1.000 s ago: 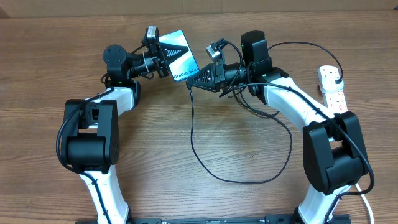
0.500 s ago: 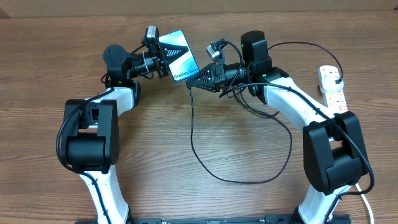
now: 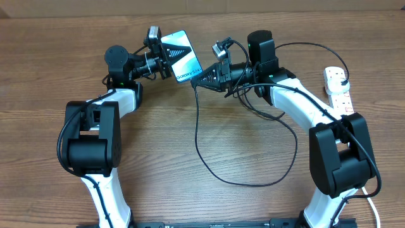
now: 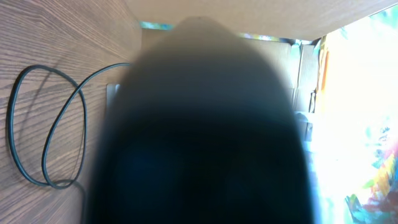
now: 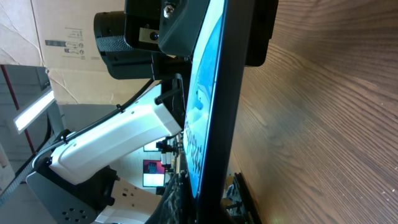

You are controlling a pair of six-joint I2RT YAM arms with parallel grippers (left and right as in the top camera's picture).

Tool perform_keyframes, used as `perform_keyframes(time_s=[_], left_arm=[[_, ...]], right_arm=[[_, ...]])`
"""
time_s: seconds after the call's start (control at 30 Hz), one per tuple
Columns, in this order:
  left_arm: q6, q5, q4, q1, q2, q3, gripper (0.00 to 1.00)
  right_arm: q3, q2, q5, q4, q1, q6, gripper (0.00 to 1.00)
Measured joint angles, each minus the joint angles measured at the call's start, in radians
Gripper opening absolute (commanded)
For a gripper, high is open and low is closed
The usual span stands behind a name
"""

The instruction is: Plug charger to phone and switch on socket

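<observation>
Overhead clock directions are used. The phone [image 3: 180, 54] is held off the table, clenched at its long edge by the left gripper [image 3: 166, 58], with the screen tilted up. Its long axis is read as running roughly 11 to 5 o'clock, and the "Galaxy S24" short edge sits at the 5 o'clock end. The right gripper [image 3: 197, 82] is closed on the tip end of the charger [image 3: 195, 126]. It is placed just beside that short edge, so the phone lies at about 11 o'clock from it. The fingers are pointed nearer 9 o'clock, so the tip is judged not to be in line with the phone's long axis. A yaw correction is likely needed before any push toward 11 o'clock. Whether the connector is already seated cannot be told, since the contact is hidden overhead and the phone is seen only edge-on in the right wrist view. The left wrist view is blocked by a dark blur. The cable is seen dropping toward 6 o'clock and looping across the table. The socket [image 3: 337, 85] lies well apart at 3 o'clock, nearer the right arm, so the switch is judged to be that arm's job.
</observation>
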Motion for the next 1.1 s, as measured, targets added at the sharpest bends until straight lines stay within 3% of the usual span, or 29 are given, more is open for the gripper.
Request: perform_keyframes(time_s=[0.67,1.1], left_arm=[[0.000,-0.025,0.000,-0.016,0.000,0.000,0.04],[0.004,0.042,0.010,-0.016,0.000,0.003,0.04]], right_arm=[[0.000,0.000,-0.003,0.006,0.000,0.014,0.04],[-0.001,0.000,-0.079,-0.002,-0.011,0.018,0.04]])
